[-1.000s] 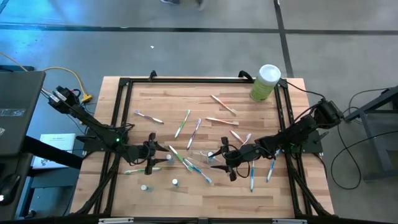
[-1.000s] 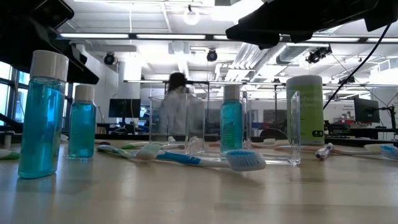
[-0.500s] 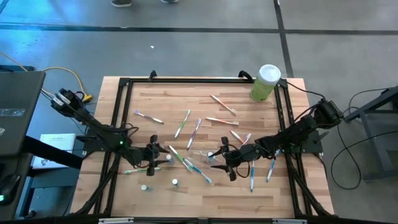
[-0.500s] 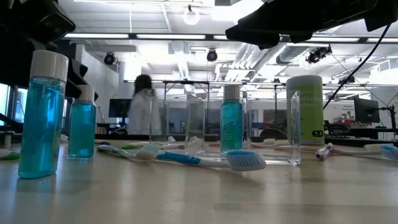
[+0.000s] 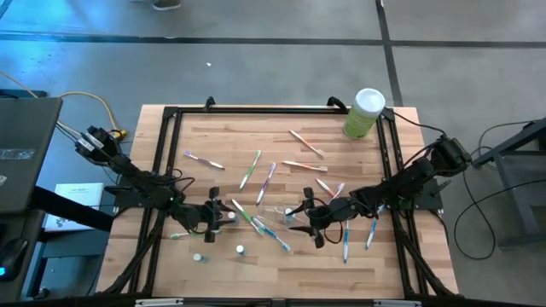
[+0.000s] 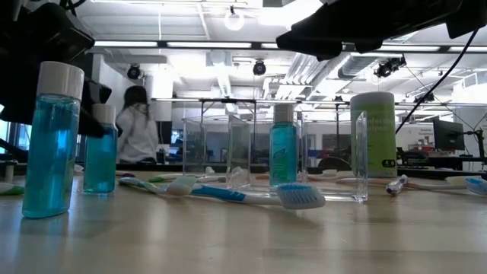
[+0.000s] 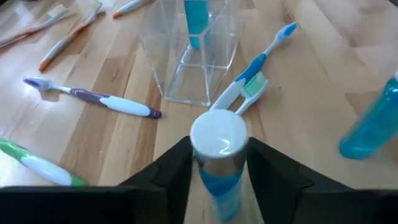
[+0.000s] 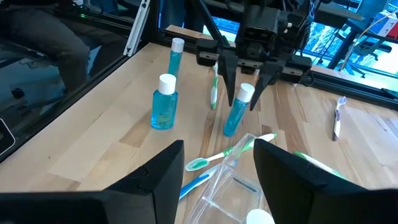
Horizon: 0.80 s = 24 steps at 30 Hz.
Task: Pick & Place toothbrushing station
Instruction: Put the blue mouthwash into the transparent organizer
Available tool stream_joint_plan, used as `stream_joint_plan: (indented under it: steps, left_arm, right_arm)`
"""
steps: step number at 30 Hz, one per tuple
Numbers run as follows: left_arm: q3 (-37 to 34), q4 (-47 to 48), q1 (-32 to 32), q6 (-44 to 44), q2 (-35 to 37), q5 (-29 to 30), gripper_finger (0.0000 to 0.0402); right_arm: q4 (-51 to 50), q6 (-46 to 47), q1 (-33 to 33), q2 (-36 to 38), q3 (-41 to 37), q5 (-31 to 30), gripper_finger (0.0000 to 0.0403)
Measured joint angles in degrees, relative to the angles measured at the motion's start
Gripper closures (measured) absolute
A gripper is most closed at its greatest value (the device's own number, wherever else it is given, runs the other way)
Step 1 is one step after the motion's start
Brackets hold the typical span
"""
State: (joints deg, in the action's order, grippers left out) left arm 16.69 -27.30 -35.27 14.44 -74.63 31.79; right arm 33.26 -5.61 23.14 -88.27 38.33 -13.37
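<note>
The left hand [image 7: 214, 180] straddles a small blue bottle [image 7: 217, 158] with a white cap, one finger on each side of its neck, placed so that a squeeze would take it upright. Whether the fingers already press on it I cannot tell; a thin gap seems to remain. The bottle stands on the wooden surface [image 7: 311, 112], just beside the clear cup [image 7: 186, 56], which already holds another blue bottle, so it looks set to follow. Toothbrushes [image 5: 249, 169] lie scattered flat across the surface, two right against the cup. Two more bottles [image 8: 165, 102] stand nearby. The right hand [image 8: 217, 165] hovers over the cup with its fingers apart, holding nothing, probably waiting its turn.
</note>
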Motion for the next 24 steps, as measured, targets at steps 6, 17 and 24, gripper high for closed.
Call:
stream_joint_plan:
  steps: [6, 17, 24]
  left_arm:
    - [0.00, -1.04, 0.00, -0.58, 0.07, 0.00, 0.0317]
    - [1.42, -7.51, 0.26, 1.70, 1.51, -0.80, 0.0315]
    - [9.00, 4.01, 0.90, 2.30, 4.47, -3.19, 0.0315]
  right_arm:
    - [-0.24, -0.02, 0.00, 0.00, 0.00, 0.00, 0.0217]
    - [0.10, -0.34, 0.69, -0.02, 0.00, -0.09, 0.0217]
    - [1.68, -3.65, 4.16, 0.00, 0.00, -2.48, 0.0217]
